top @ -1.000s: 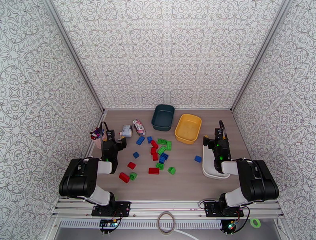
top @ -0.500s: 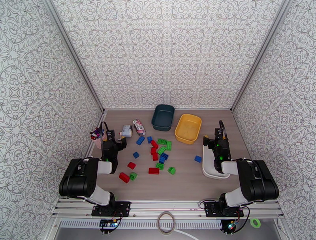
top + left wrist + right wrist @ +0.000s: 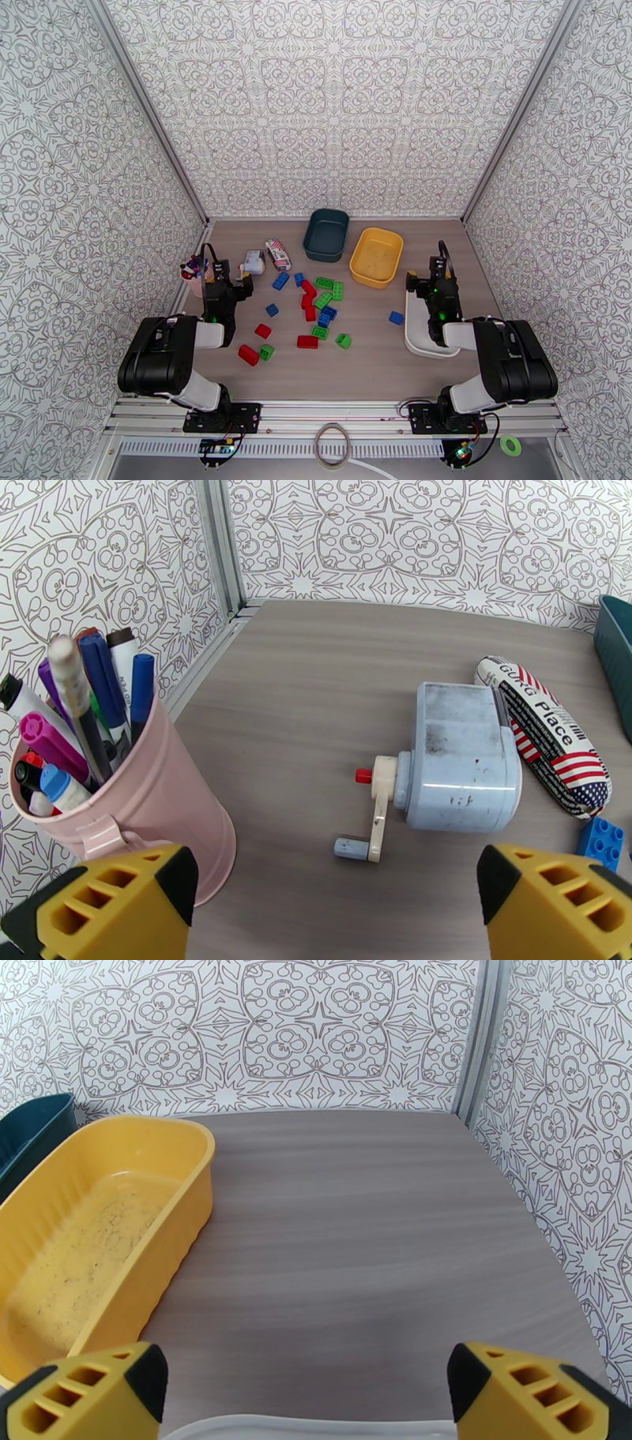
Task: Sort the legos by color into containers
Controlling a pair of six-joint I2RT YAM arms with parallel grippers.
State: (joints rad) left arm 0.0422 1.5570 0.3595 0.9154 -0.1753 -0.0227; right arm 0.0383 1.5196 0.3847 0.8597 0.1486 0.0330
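Above, we see red, green and blue plastic legos [image 3: 316,304] strewn centrally; teal plastic bin [image 3: 326,234] and yellow plastic bin [image 3: 376,256] at 12 o'clock, white plastic tray [image 3: 417,331] at 3. Left wrist: left gripper [image 3: 336,898] spread wide, empty, pink metal cup [image 3: 134,811] crowding 9. Right wrist: right gripper [image 3: 308,1390] spread wide, empty, bare table [image 3: 355,1220] to 12.

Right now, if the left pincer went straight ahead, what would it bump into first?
The left pincer would probably meet the pencil sharpener, crank first, though depth is unclear. The pink cup sits off to the side.
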